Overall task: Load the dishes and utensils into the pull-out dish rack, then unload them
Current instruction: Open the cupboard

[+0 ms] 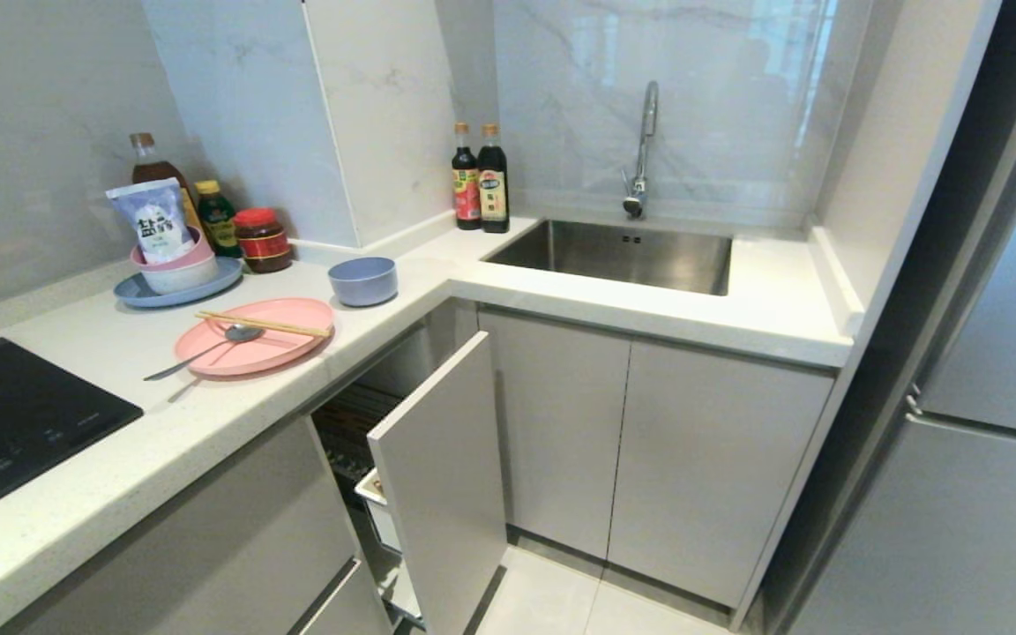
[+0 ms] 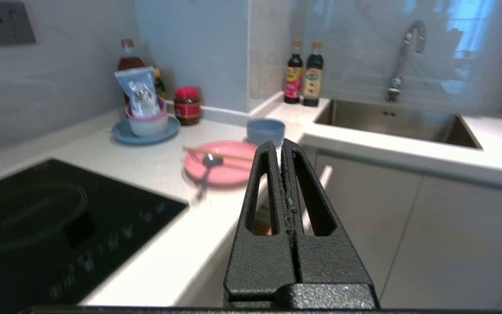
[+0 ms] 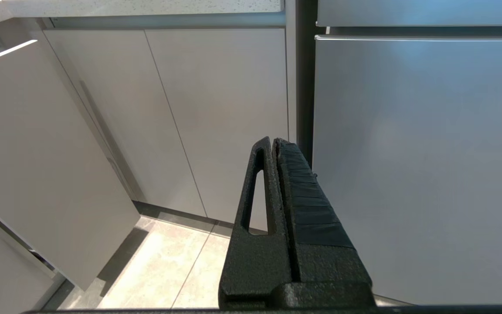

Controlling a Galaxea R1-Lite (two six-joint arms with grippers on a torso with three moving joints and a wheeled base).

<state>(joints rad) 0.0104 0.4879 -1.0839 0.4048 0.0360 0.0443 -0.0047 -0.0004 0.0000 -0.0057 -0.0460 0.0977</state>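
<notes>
My left tool (image 2: 280,146) is pressed shut on nothing, raised at lower centre of its own view and aimed at the worktop (image 1: 164,423); my right tool (image 3: 273,144), also shut and empty, hangs low by the cabinets. The pink plate (image 1: 254,339) lies left of centre with chopsticks (image 1: 263,324) and spoon (image 1: 204,350) across it, the blue bowl (image 1: 363,280) just behind. The rack (image 1: 437,494) stands pulled out below. Light, stiff, probably slippery plastic; I would pinch the plate's rim.
</notes>
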